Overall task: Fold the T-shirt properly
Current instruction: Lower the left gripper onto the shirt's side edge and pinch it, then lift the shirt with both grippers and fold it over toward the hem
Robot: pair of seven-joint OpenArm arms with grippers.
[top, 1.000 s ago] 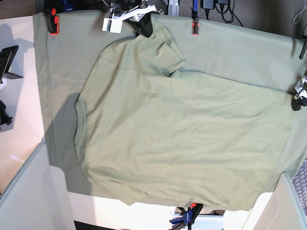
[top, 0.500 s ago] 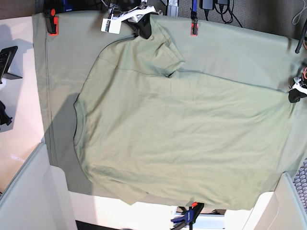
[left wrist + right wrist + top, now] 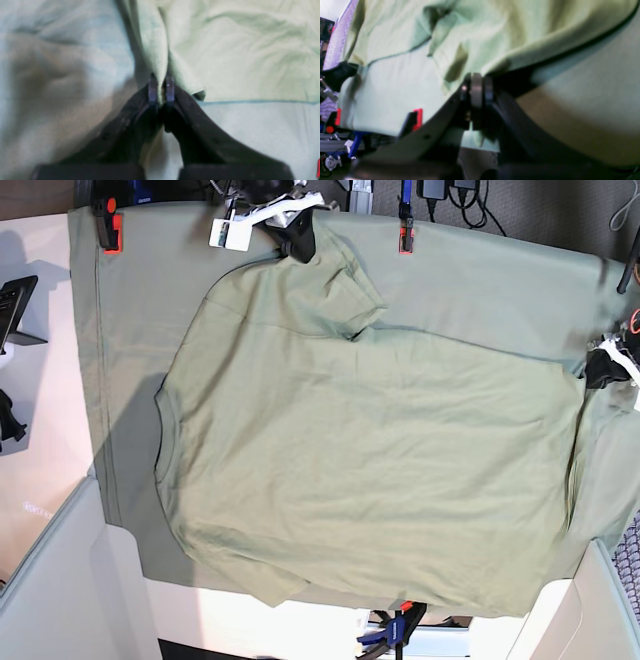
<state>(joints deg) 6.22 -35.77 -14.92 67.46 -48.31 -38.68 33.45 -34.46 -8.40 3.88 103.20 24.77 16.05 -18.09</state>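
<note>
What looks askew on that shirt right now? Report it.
The T-shirt lies skewed across the tablecloth, not flat. The right gripper pinches its upper sleeve, bunched near the collar end; the left gripper pinches the hem corner, puckering it.

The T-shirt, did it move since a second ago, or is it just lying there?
Yes. The left gripper, shut on the T-shirt hem corner, climbed up the picture and pulled that edge inward. The right gripper stays shut on the sleeve. The tablecloth and its clamps stayed put.
</note>
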